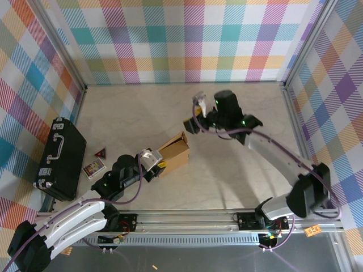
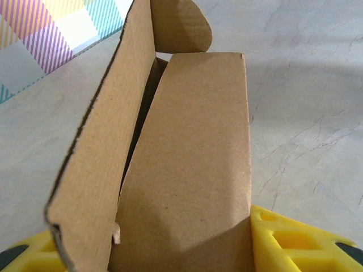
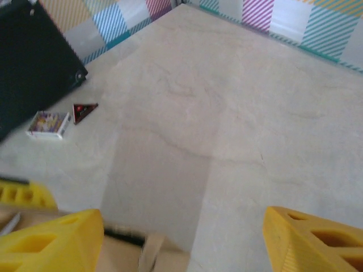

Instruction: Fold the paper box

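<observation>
The left gripper (image 1: 153, 161) is clamped on the near end of the paper box (image 1: 176, 152). In the left wrist view its yellow fingers (image 2: 292, 241) press against both sides of the cardboard. The right gripper (image 1: 194, 114) stands wide open with nothing between its fingers, just beyond the box and apart from it. The pale marbled surface (image 1: 227, 181) is ringed by checked walls (image 1: 187, 39). A black case (image 1: 59, 158) with a handle lies at its left edge. The box, brown and partly folded, sits near the middle of the surface, one flap upright with a rounded tab at its far end. Just right of the case lie a small printed card pack (image 1: 93, 168) and a smaller dark triangle (image 1: 101, 152).
</observation>
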